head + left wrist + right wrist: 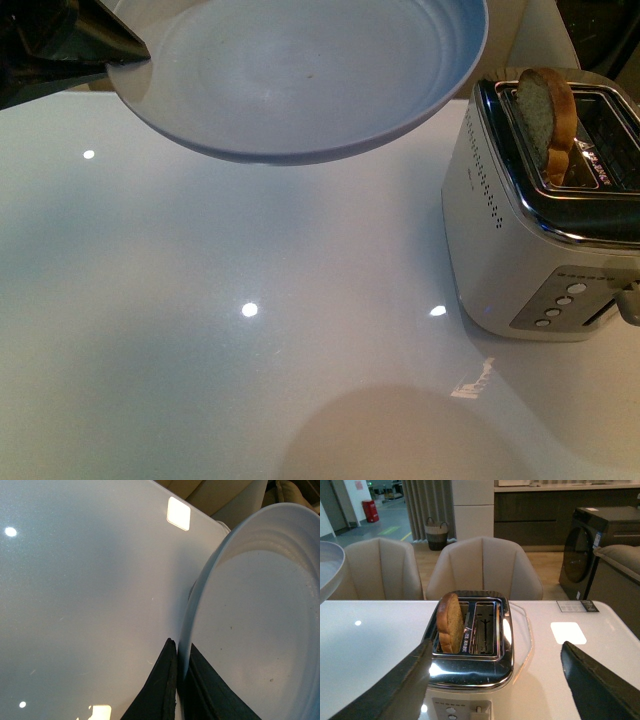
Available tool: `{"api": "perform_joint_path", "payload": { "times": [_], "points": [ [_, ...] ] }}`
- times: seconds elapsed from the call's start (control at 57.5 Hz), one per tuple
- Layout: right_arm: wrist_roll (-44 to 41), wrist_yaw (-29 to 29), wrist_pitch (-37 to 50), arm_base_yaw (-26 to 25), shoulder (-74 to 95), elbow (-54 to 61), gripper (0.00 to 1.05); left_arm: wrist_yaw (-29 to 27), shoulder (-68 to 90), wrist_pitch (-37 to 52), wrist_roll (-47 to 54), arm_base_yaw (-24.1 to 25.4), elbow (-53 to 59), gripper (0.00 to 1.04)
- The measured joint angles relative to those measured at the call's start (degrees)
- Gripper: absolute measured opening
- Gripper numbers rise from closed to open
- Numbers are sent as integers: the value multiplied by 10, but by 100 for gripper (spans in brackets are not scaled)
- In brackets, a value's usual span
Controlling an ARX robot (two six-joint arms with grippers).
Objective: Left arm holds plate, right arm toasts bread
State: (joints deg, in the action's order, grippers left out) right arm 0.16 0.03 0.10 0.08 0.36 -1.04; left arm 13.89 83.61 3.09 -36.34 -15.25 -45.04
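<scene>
The pale blue-white plate [300, 80] hangs in the air over the far left of the table, empty. My left gripper [130, 50] is shut on its rim, one black finger on each side of the edge [179, 652]. The bread [548, 115], a speckled brown slice with a golden crust, stands upright and half out of one slot of the silver toaster [500, 240] at the right. In the right wrist view my right gripper [497, 644] is open wide above the toaster [470, 672], with the bread [450, 622] ahead of one finger and untouched.
The glossy white table [200, 350] carries the toaster; its buttons and lever face me. Beige chairs [485, 565] stand behind the far edge, and a dark appliance [590, 545] sits further back. A small printed card [577, 606] lies near the toaster.
</scene>
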Motion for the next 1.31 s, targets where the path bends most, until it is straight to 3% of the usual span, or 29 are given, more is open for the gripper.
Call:
{"api": "perform_joint_path", "payload": {
  "times": [0.104,0.453,0.557,0.801,0.992,1.183,1.305],
  "points": [
    [0,0,0,0,0,0,97,0,0,0,0,0,0,3],
    [0,0,0,0,0,0,96,-1,0,0,0,0,0,3],
    [0,0,0,0,0,0,96,-33,-1,19,10,-1,1,3],
    [0,0,0,0,0,0,96,-6,-3,19,10,21,0,3],
    [0,0,0,0,0,0,96,38,13,26,26,87,-5,3],
    [0,0,0,0,0,0,96,62,115,71,91,210,-23,3],
    [0,0,0,0,0,0,96,75,182,111,136,255,-29,3]
  ]
}}
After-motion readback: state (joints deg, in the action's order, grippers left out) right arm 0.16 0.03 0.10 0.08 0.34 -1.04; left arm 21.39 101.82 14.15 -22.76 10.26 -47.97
